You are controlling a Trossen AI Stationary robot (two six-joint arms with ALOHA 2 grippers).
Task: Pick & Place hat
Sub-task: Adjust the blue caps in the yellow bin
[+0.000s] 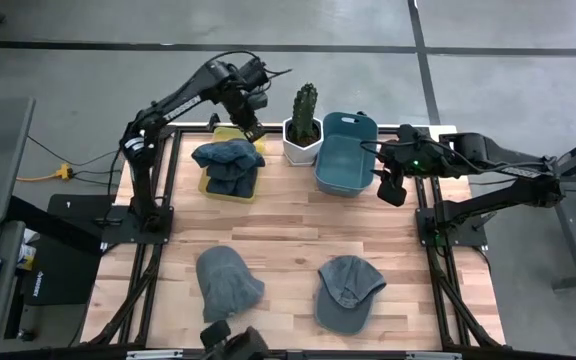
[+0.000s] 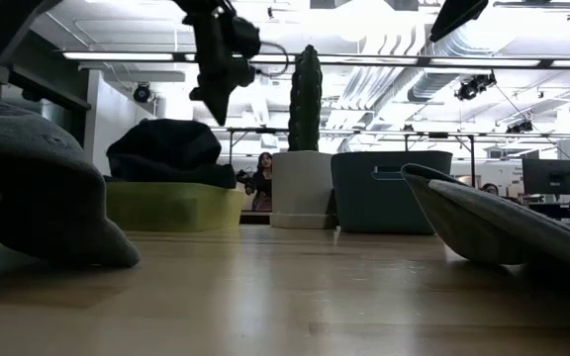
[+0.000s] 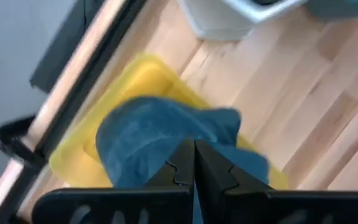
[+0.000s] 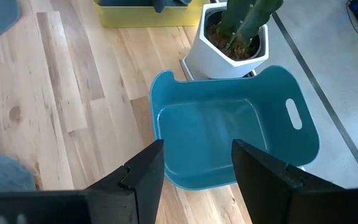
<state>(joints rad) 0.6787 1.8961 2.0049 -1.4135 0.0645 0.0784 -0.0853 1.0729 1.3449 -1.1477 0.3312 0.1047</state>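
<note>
While the left gripper (image 1: 252, 130) hangs just above the far edge of the yellow tray (image 1: 230, 187), its fingers (image 3: 185, 169) are pressed together with nothing between them. Directly beneath, in the left wrist view, lies a blue hat (image 3: 160, 143) heaped in that tray; from above, the pile of dark blue hats (image 1: 228, 160) fills most of the tray at the far left of the wooden surface (image 1: 288, 225).

Beside the tray stands a cactus (image 1: 305, 108) in a white pot (image 1: 303, 145), and next to that a teal bin (image 1: 346, 155), which looks bare inside in the right wrist view. The right gripper (image 1: 391, 188) hovers at the bin's right edge, its fingers (image 4: 145, 171) partly open and holding nothing, with the bin framed between them.

Two more hats rest on the near part of the surface, well apart from both arms: a grey brimmed cap to the left and a grey cap (image 1: 348, 292) with its brim to the right. Far off in the low view, a person (image 2: 262, 180) is seated in the room behind.
</note>
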